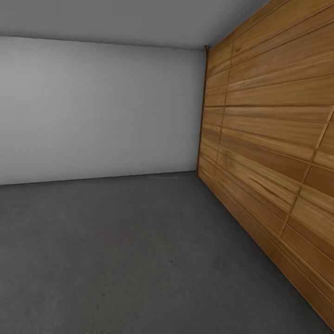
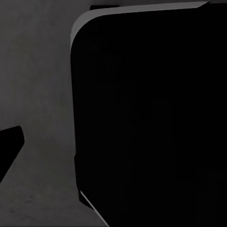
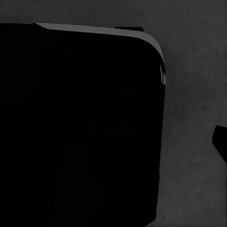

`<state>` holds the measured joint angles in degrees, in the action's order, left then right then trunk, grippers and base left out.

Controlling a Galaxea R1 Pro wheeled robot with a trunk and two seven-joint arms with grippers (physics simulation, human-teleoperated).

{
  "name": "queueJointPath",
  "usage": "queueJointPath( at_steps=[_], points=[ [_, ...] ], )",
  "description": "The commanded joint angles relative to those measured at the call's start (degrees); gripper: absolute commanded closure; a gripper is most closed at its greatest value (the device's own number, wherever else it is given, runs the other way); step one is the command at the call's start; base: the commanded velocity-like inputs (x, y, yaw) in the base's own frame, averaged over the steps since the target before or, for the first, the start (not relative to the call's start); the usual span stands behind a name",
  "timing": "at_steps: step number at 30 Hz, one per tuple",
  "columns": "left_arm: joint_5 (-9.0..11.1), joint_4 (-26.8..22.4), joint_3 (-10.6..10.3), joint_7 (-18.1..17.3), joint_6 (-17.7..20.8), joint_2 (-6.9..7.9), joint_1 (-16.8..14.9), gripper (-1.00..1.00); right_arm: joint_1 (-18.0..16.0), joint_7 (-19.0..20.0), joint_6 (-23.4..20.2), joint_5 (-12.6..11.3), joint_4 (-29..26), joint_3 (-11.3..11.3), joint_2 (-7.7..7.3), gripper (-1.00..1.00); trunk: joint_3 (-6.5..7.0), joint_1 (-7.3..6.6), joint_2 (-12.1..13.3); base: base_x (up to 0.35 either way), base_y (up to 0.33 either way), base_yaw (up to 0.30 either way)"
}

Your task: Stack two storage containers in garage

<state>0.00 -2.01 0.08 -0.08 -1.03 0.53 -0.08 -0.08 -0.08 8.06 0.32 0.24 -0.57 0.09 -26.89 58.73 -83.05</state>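
- In the head view, a bare corner of the garage is being shown: a dark grey concrete floor [image 1: 139, 260] is running back to a plain white-grey wall [image 1: 97, 111], and the seam between the two is lying roughly level across the picture.
- Along the view's right side, a wooden slatted door [image 1: 273, 139] is being seen at a slant, its planks running lengthwise and meeting the white wall at the far corner.
- Above the wall, a strip of grey ceiling [image 1: 130, 18] is being shown.
- On the floor in this view, only faint dark specks are being seen; no container is being shown in these pictures, so where the two containers are cannot be told.
- In the left wrist view, a large black rounded body [image 2: 151, 118] with a thin pale edge is being held over the rough grey floor [image 2: 38, 94]; what it is cannot be told, though it looks like part of the robot.
- At that picture's edge, a small black tip [image 2: 9, 146] is being seen; whether it is a finger cannot be told.
- In the right wrist view, a like black rounded body [image 3: 80, 127] is being shown over the same grey floor [image 3: 194, 85], with another small black tip [image 3: 221, 142] at the edge.
- The state of the jaws on either arm cannot be told.
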Motion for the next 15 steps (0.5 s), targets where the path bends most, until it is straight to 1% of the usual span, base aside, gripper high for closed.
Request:
queueJointPath(
  at_steps=[1,15],
  points=[
    [0.0,-0.02,0.01,-0.01,-0.11,0.0,-0.01,-1.0,-0.01,-0.01,0.2,0.03,0.03,-0.05,0.0,-1.0,-0.04,0.0,-0.03,0.0,0.0,0.273],
    [0.0,-0.02,0.01,-0.01,-0.11,0.0,-0.01,-1.0,-0.01,-0.01,0.2,0.05,0.03,-0.04,0.0,-1.0,-0.04,0.0,-0.03,0.0,0.0,0.273]
  ],
)
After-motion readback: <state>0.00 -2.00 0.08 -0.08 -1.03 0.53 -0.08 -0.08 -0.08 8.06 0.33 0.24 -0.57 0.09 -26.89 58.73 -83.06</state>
